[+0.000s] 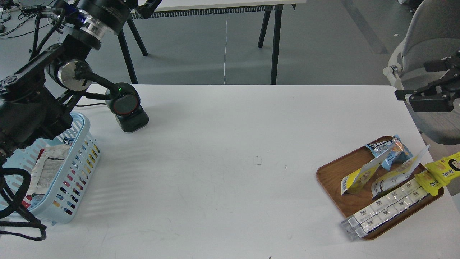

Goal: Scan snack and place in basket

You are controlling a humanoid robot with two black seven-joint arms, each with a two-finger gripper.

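Note:
Two yellow foil snack pouches with white ends lie on the brown wooden tray [329, 172] at the right: one [359, 177] shows a barcode, the other [397, 176] leans beside it. My right gripper [411, 80] hovers above and behind the tray near the table's right edge, open and empty. The light blue basket [77, 169] stands at the left table edge with a white-backed pouch [48, 167] inside. My left arm rises over the basket toward the top edge; its gripper [145, 4] is cut off there.
A black scanner [126, 108] with a green light stands behind the basket. The tray also holds a blue packet [391, 149], bright yellow cartoon-face packets [442, 172] and a strip of white boxes [384, 208]. A grey chair [427, 43] stands off the right edge.

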